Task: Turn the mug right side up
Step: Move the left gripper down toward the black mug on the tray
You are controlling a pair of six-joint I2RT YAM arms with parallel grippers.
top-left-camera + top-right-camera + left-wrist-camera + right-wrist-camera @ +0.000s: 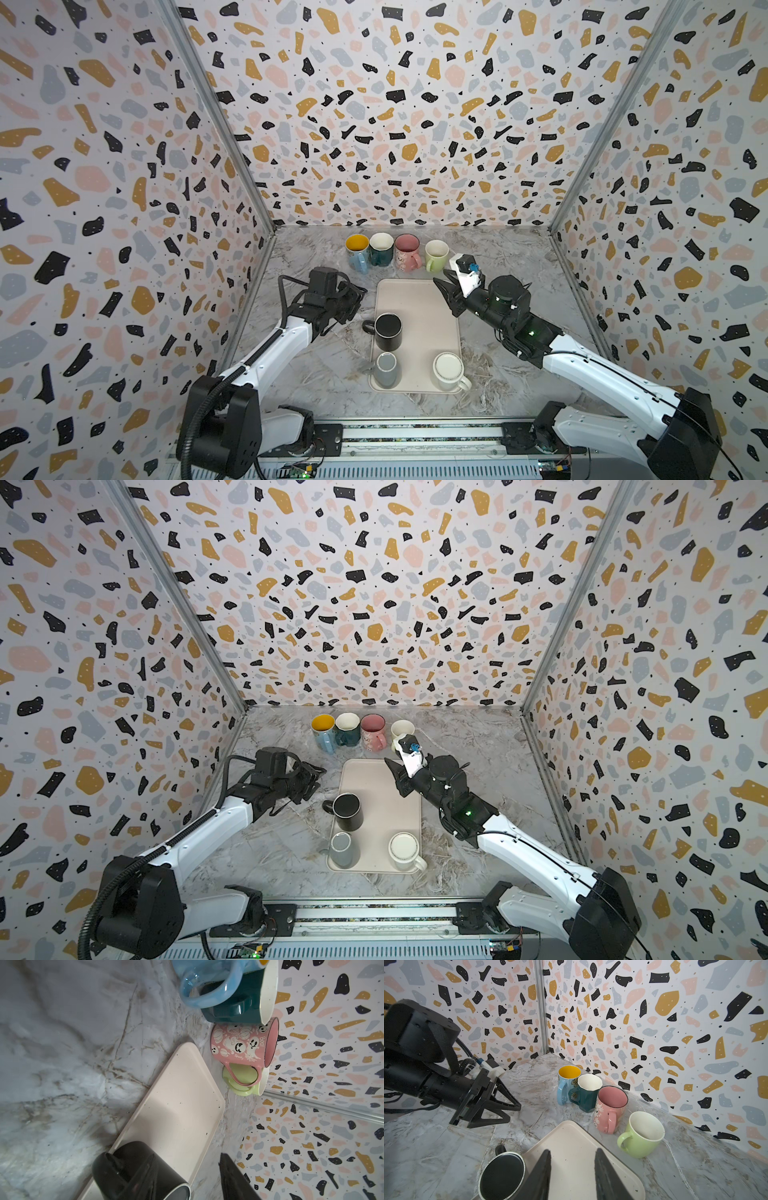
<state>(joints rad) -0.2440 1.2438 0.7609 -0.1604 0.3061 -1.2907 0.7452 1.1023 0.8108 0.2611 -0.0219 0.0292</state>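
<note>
Black mug stands lower centre in both top views, on the tray's left side, apparently mouth up, left claw and right claw both spread and empty; risk: the nearby left claw clips the overhanging handle and tips it.

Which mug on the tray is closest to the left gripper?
The black mug on the left edge of the tray, just off the left gripper; the grey mug and white mug stand farther off, at the tray's near end.
</note>
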